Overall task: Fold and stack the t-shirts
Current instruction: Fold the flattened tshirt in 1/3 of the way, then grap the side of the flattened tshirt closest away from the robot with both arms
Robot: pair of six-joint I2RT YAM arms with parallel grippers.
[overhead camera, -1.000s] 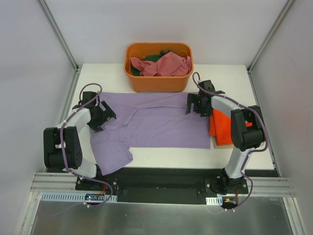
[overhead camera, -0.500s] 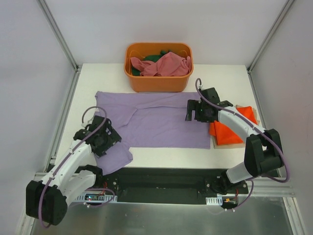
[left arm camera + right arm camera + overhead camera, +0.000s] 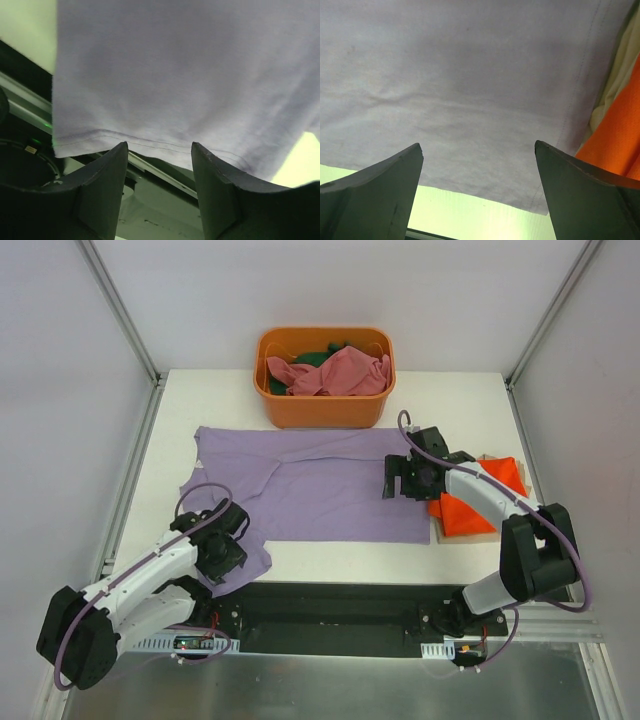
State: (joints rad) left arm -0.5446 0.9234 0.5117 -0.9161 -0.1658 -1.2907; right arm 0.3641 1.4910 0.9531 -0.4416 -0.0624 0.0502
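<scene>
My left gripper [image 3: 224,542] has swung away from the far-left side of the lavender t-shirt [image 3: 320,485] and now sits at the shirt's near-left corner, where the cloth droops over the desk [image 3: 480,400] edge. Its jaws have narrowed from wide open but are not shut. In the left wrist view a clear gap stands between them, and the stitched hem [image 3: 150,142] lies just past the tips, not yet pinched. My right gripper [image 3: 395,482] has shifted a little toward the near side. It hovers over the right end of the same shirt with its jaws spread wide and nothing in them, and the right-hand hem runs just beside the orange-red t-shirt [image 3: 465,510], which is folded at the desk's right side. The lavender shirt lies flat across the middle of the desk, just in front of the orange tub [image 3: 320,410], where a dusty pink shirt [image 3: 340,372] and a dark green one [image 3: 318,357] wait crumpled. I read this as the setup for the first fold: the left side is lining up a pinch on that hanging corner. The risk I see is the jaws closing short of the hem and catching nothing.
</scene>
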